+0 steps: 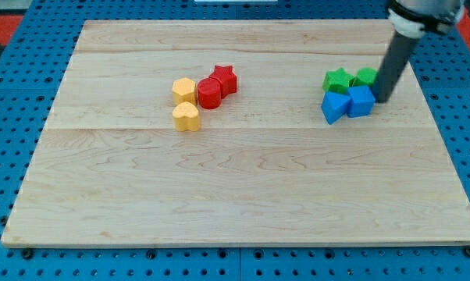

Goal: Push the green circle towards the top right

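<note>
The green circle (365,76) sits at the view's right on the wooden board (235,172), partly hidden by my rod. My tip (382,99) is just right of and below it, beside the blue cube (361,101). A green star (337,80) touches the circle's left side. A blue triangular block (335,106) lies left of the blue cube.
A second cluster sits left of centre: a red star (224,80), a red cylinder (209,93), a yellow hexagon (184,90) and a yellow heart (186,116). A blue pegboard (8,117) surrounds the board.
</note>
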You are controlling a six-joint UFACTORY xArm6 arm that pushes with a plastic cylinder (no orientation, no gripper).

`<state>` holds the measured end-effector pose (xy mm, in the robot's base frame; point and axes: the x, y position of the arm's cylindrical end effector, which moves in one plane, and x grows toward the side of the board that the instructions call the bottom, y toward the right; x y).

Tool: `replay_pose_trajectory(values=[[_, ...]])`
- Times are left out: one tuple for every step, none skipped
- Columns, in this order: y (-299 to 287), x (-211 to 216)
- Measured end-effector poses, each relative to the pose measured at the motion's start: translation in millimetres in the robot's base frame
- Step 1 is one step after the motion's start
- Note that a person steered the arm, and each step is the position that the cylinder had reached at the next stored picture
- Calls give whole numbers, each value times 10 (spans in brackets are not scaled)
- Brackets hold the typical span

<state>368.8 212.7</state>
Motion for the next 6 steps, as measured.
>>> replay_pose_trajectory(values=[[-18, -162], [-414, -603], [-503, -902], [-1064, -866], [-933, -1280], [-583, -1197]])
